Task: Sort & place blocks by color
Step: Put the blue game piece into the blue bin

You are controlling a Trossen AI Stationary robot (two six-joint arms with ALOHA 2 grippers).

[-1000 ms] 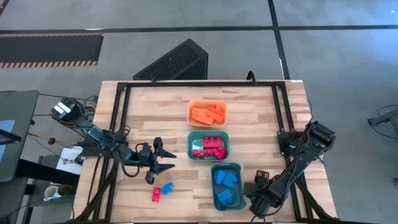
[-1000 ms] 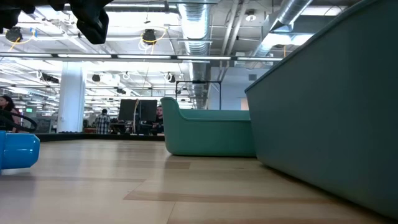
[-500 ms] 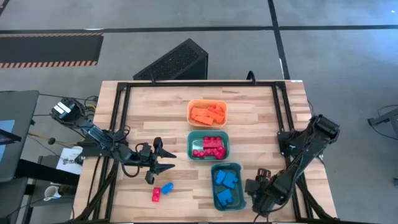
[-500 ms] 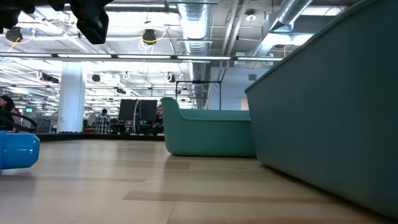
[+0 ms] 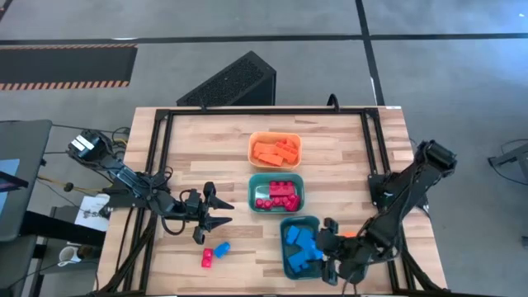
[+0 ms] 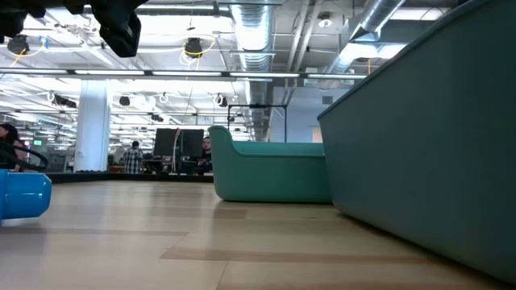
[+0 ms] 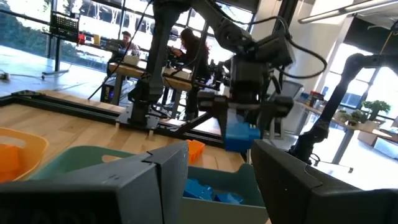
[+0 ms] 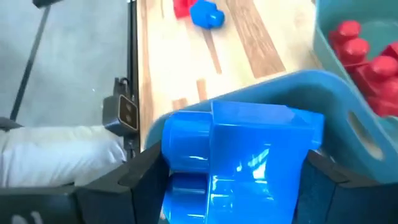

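Note:
Three bins stand in a row: an orange bin [image 5: 275,150] with orange blocks, a teal bin [image 5: 276,195] with red-pink blocks, and a near bin [image 5: 289,247] with blue blocks. My right gripper [image 5: 323,247] hangs over that near bin's right rim, shut on a blue block [image 7: 239,135]. A red block [image 5: 207,259] and a blue block [image 5: 221,248] lie loose on the table near the front. My left gripper [image 5: 216,210] hovers just behind them, open and with nothing between its fingers. My right gripper pinches the blue block by two opposite sides [image 8: 171,155] between its two fingers [image 8: 140,180]. The fingers slant down from the table's right side. The block is lifted clear, above the near bin's rim [image 8: 292,84].
A small orange block [image 7: 194,149] lies on the table right of the near bin. Black rails [image 5: 157,165] frame the tabletop. Bare wood lies left of the bins and along the far edge. People sit at desks in the room beyond.
My right gripper has risen from the table beside the near bin and gone toward the table's left, over the bin's right rim, tipping from pointing down to a slant. The blue block has come up with it, clear of the table.

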